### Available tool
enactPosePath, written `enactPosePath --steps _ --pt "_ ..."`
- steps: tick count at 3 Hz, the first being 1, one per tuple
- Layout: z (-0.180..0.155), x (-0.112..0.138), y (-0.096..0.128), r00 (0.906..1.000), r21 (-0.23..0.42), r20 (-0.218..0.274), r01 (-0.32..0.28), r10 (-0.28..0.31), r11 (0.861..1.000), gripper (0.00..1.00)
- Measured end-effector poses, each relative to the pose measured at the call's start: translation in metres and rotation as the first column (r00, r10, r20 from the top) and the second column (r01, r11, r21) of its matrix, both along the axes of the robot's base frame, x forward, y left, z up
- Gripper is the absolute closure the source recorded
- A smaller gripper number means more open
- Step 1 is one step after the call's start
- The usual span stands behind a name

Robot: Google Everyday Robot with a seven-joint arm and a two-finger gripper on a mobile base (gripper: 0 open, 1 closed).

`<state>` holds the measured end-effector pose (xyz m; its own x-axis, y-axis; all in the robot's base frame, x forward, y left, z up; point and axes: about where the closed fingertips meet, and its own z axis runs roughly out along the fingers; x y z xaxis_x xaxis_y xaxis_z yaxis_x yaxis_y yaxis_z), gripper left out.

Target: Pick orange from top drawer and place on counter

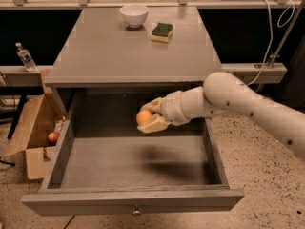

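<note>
— Watching that grip, are you? The gripper (149, 115) has both fingers clamped around the orange (142, 117). It hangs inside the top drawer (133, 198), above the drawer floor and just below the lip of the counter (119, 56).

— That lip is my worry. The counter's front edge sits almost straight above the gripper. If it rises without backing out first, I reckon the wrist or the fruit could knock the edge. A smooth round fruit might then squirt free and roll.

— Anything up there to hit?

— One white bowl (134, 14) and one sponge (162, 31), both well beyond the gripper, toward the far edge.

— And the fruit?

— One orange in the fingers. One reddish fruit (53, 137) in one cardboard box (28, 128), past the drawer wall, well off to the gripper's side. One drawer, one knob (137, 211).
</note>
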<state>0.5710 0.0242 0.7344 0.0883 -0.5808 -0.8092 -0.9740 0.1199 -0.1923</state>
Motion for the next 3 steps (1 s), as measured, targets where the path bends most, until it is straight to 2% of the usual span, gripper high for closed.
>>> enactPosePath --steps 1,2,3 --pt "0.043 0.019 -0.029 0.9991 0.025 0.042 -0.005 0.004 1.0 1.0" --pt "0.044 0.02 -0.029 0.999 0.026 0.043 -0.005 0.004 1.0 1.0" --pt "0.086 0.023 -0.031 0.9954 0.053 0.095 -0.011 0.006 0.999 1.0"
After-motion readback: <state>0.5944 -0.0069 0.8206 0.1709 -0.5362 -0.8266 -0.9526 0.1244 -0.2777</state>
